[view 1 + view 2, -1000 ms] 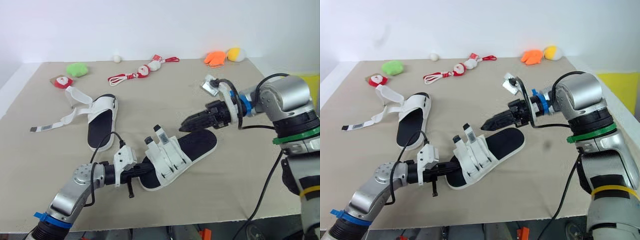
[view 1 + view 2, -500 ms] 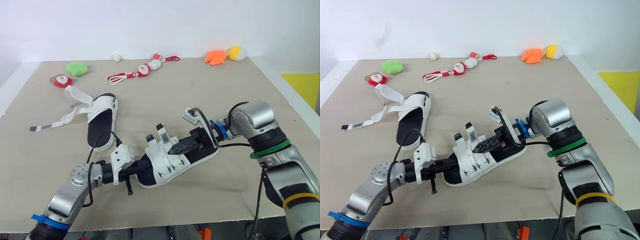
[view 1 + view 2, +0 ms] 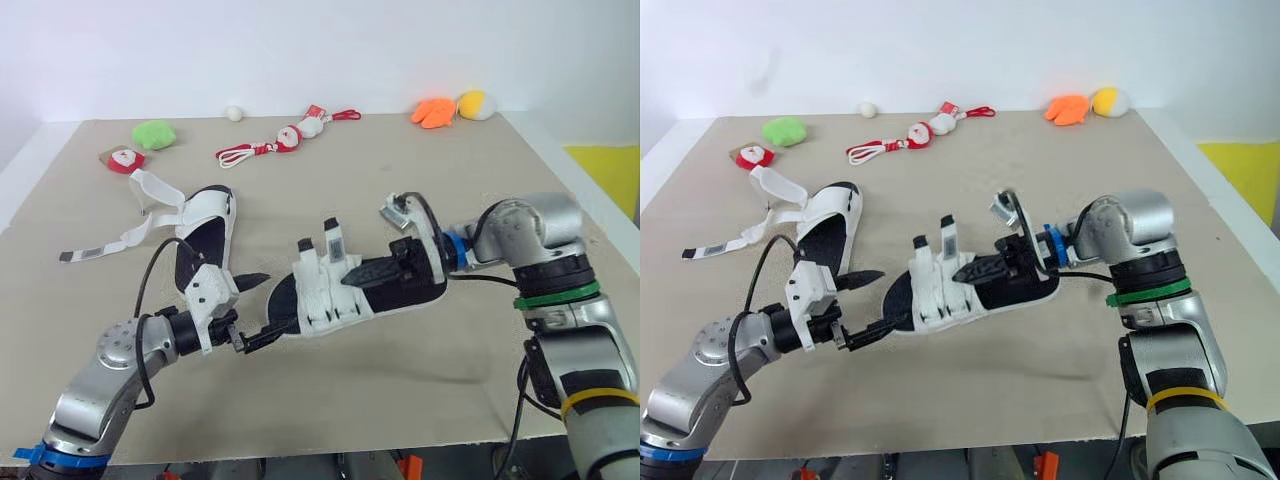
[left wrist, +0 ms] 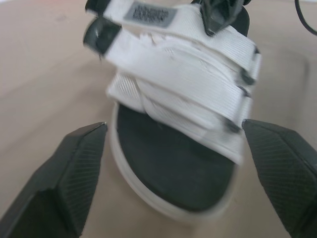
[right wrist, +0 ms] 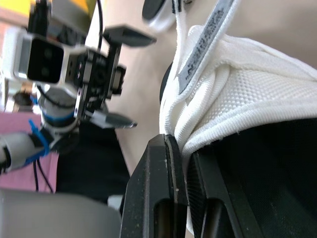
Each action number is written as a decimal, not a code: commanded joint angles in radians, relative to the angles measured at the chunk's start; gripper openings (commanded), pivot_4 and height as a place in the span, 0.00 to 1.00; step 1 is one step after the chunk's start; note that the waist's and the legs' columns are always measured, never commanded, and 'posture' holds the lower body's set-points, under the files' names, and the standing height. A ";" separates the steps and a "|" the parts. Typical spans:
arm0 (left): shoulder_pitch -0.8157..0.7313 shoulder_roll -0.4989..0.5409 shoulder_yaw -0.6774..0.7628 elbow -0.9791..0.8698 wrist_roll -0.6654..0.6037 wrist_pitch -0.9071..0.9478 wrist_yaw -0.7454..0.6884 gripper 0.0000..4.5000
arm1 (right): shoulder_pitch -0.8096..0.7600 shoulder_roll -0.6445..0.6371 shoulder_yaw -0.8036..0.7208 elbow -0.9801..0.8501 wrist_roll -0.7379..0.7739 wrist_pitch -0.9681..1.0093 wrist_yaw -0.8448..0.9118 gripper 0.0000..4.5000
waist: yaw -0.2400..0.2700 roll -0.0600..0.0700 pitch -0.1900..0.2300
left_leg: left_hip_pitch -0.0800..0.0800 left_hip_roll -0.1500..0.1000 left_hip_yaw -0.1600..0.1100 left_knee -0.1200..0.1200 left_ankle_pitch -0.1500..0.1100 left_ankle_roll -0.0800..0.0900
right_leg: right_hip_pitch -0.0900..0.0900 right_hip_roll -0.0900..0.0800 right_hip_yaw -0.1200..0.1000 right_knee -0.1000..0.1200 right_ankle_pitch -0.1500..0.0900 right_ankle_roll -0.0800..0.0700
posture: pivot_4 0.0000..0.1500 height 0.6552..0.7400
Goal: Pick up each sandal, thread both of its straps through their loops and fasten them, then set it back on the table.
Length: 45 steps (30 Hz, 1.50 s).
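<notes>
The near sandal (image 3: 335, 295) is held up off the table (image 3: 400, 180) by the right hand (image 3: 354, 277) with fingers together on its footbed against the straps, left hand (image 3: 262, 306) spread apart just off its strapped end; likely light, stiff-soled and floppy-strapped, best gripped by the sole edge.

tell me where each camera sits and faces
Left eye view: on the head, facing forward and down over the table; both arms show, left gripper and right gripper at the near sandal.
Right eye view: beside it, same scene and arms.
Left wrist view: left wrist, looking along its spread fingers at the sandal's straps.
Right wrist view: right wrist, looking along its fingers past the sandal toward the left gripper.
Shared: all four show the near sandal.
</notes>
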 commanded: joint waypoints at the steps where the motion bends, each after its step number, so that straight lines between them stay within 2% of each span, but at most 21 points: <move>1: -0.055 -0.018 0.016 -0.026 -0.016 -0.003 0.029 0.99 | -0.048 0.059 -0.311 0.072 -0.057 -0.010 -0.217 0.00 | 0.001 0.000 0.000 | 0.000 0.000 0.000 0.000 0.000 0.000 | 0.000 0.000 0.000 0.000 0.000 0.000 | 1.00 1.00; 4: -0.089 -0.036 -0.009 0.006 -0.005 -0.010 0.034 0.99 | -0.049 0.172 -0.643 0.070 -0.116 -0.182 -0.530 0.00 | 0.001 0.000 0.000 | -0.001 0.000 0.000 0.001 0.000 0.000 | 0.000 0.000 0.000 0.000 0.001 0.001 | 1.00 1.00; 7: -0.112 -0.046 -0.020 0.035 -0.002 -0.015 0.024 0.99 | -0.044 0.260 -0.851 0.029 -0.131 -0.325 -0.770 0.00 | 0.002 0.000 0.000 | -0.001 0.000 0.000 0.000 0.000 0.000 | -0.001 0.000 0.001 0.000 0.001 0.000 | 1.00 1.00; 12: -0.154 -0.054 -0.029 0.092 0.007 -0.036 0.007 0.99 | -0.071 0.282 -1.128 0.122 -0.100 -0.621 -1.094 0.00 | 0.005 0.000 0.000 | -0.003 -0.001 0.000 0.000 0.000 0.000 | -0.001 -0.001 0.001 0.000 0.004 -0.005 | 1.00 1.00; 14: -0.164 -0.056 -0.033 0.112 0.011 -0.048 0.000 0.99 | -0.063 0.267 -1.168 0.177 -0.091 -0.691 -1.154 0.00 | 0.004 0.000 0.000 | -0.003 -0.002 0.000 0.000 0.000 0.000 | -0.001 -0.002 0.001 0.000 0.004 -0.005 | 1.00 1.00; 21: -0.182 -0.065 -0.036 0.145 0.026 -0.072 -0.010 0.99 | 0.041 0.239 -1.078 0.243 -0.150 -0.879 -1.198 0.00 | -0.011 0.002 -0.001 | -0.001 -0.001 0.001 -0.001 0.000 0.001 | -0.001 0.000 0.003 0.001 0.005 -0.006 | 1.00 1.00; 24: -0.178 -0.062 -0.035 0.144 0.030 -0.074 -0.007 1.00 | 0.070 0.226 -1.055 0.248 -0.173 -0.962 -1.230 0.23 | -0.010 0.003 0.000 | 0.000 -0.001 0.001 -0.001 0.001 0.003 | -0.001 0.000 0.003 0.001 0.005 -0.006 | 1.00 1.00; 26: -0.174 -0.058 -0.033 0.143 0.039 -0.075 -0.001 1.00 | 0.089 0.216 -1.038 0.228 -0.181 -1.025 -1.230 0.44 | -0.007 0.003 0.000 | 0.000 -0.001 0.001 0.000 0.001 0.003 | 0.000 0.000 0.003 0.001 0.005 -0.004 | 1.00 1.00; 29: -0.165 -0.051 -0.020 0.143 0.052 -0.078 0.011 1.00 | 0.126 0.208 -1.004 0.139 -0.170 -1.101 -1.192 0.74 | -0.003 0.003 0.000 | 0.000 -0.001 0.001 0.000 0.001 0.003 | 0.000 0.000 0.003 0.001 0.004 -0.003 | 1.00 1.00; 30: -0.162 -0.050 -0.015 0.141 0.053 -0.078 0.015 1.00 | 0.134 0.208 -1.000 0.110 -0.152 -1.105 -1.179 0.80 | -0.003 0.003 0.000 | 0.000 -0.001 0.001 0.000 0.001 0.003 | 0.000 0.000 0.003 0.001 0.004 -0.003 | 1.00 1.00; 32: -0.157 -0.049 -0.003 0.138 0.062 -0.077 0.030 1.00 | 0.154 0.204 -0.975 0.035 -0.111 -1.094 -1.115 0.99 | -0.002 0.004 0.000 | 0.000 -0.001 0.001 0.000 0.001 0.003 | 0.000 0.000 0.003 0.001 0.005 -0.004 | 1.00 1.00; 35: -0.149 -0.039 0.017 0.142 0.102 -0.086 0.070 1.00 | 0.189 0.181 -0.888 -0.077 -0.025 -0.988 -0.969 0.99 | -0.002 0.007 0.001 | 0.000 -0.001 0.001 0.000 0.001 0.003 | 0.000 0.000 0.003 0.001 0.005 -0.004 | 1.00 1.00; 39: -0.138 -0.023 0.049 0.138 0.133 -0.090 0.106 1.00 | 0.212 0.139 -0.815 -0.121 0.033 -0.876 -0.899 0.99 | -0.006 0.007 0.001 | 0.004 0.000 0.002 0.000 0.001 0.003 | 0.003 0.002 0.003 0.001 0.004 -0.003 | 1.00 1.00; 43: -0.147 -0.009 0.096 0.147 0.165 -0.097 0.154 1.00 | 0.299 0.035 -0.605 -0.260 0.064 -0.737 -0.671 0.99 | -0.002 0.007 0.001 | 0.007 0.001 0.001 0.000 0.002 0.004 | 0.005 0.002 0.003 0.001 0.004 -0.001 | 1.00 1.00; 45: -0.141 0.004 0.099 0.146 0.175 -0.096 0.154 1.00 | 0.326 -0.007 -0.527 -0.315 0.054 -0.728 -0.595 0.99 | -0.001 0.007 0.001 | 0.007 0.001 0.001 0.000 0.002 0.004 | 0.005 0.002 0.003 0.001 0.004 -0.001 | 1.00 1.00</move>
